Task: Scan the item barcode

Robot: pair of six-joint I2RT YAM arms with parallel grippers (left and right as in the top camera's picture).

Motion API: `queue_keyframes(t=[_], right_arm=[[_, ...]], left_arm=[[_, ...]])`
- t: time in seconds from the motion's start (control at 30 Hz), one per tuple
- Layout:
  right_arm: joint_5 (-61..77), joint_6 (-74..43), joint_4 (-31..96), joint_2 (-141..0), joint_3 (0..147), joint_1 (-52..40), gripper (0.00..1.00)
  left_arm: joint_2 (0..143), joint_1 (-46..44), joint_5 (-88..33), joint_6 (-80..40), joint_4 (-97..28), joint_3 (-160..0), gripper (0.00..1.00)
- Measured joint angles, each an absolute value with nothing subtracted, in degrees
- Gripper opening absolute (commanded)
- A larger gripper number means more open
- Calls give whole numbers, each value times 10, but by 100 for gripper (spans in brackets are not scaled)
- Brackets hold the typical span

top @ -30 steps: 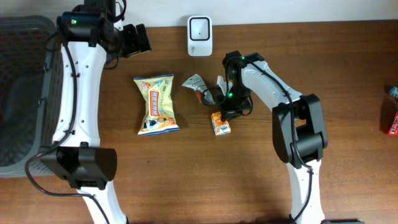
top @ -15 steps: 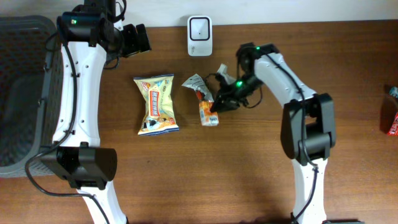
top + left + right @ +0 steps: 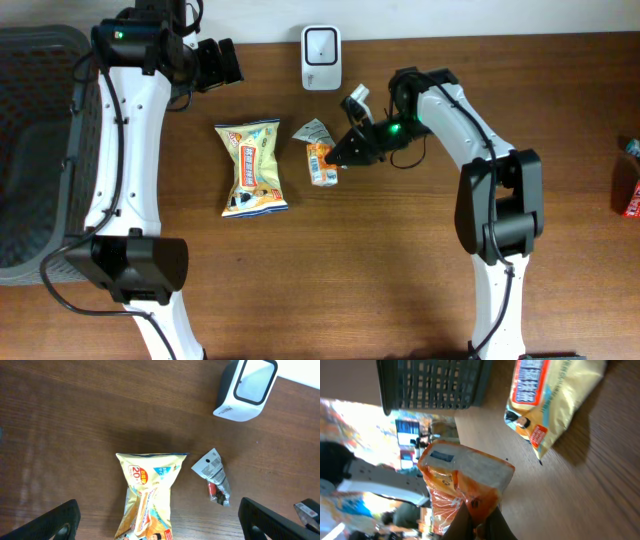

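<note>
My right gripper (image 3: 346, 150) is shut on one end of a small orange packet (image 3: 321, 165), holding it above the table just right of a yellow snack bag (image 3: 252, 167). In the right wrist view the orange packet (image 3: 462, 480) is pinched between the closed fingertips (image 3: 492, 525), its silver-white face turned up. The white scanner (image 3: 321, 45) stands at the far edge, behind the packet. My left gripper (image 3: 225, 62) hangs wide open near the far left edge, and nothing sits between its fingers (image 3: 57, 522). Its wrist view looks down on the scanner (image 3: 245, 387) and the yellow bag (image 3: 147, 497).
A small clear packet with a white label (image 3: 313, 131) lies between the scanner and the held packet. A dark mesh basket (image 3: 35, 150) fills the left side. A red item (image 3: 630, 195) sits at the right edge.
My right gripper has carried the orange packet left and toward the far edge, from the table's middle to beside the yellow bag. The left arm has not moved.
</note>
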State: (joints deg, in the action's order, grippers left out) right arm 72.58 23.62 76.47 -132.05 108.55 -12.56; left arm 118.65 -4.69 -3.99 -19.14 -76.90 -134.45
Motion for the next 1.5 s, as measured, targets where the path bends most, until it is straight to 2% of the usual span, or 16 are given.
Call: queue_keyframes(t=[0.23,0.47,1.5], right_arm=[[732,371,758,-1320,1086,-135,4],[732,432,756,-1320,1086,-135,4],[719,455,747,-1320,1086,-135,4]], left_arm=[[1187,-47,-40,-191,-769,-1345,99],[1187,-47,-40,-191,-769,-1345,99],[1187,-47,-40,-191,-769,-1345,99]])
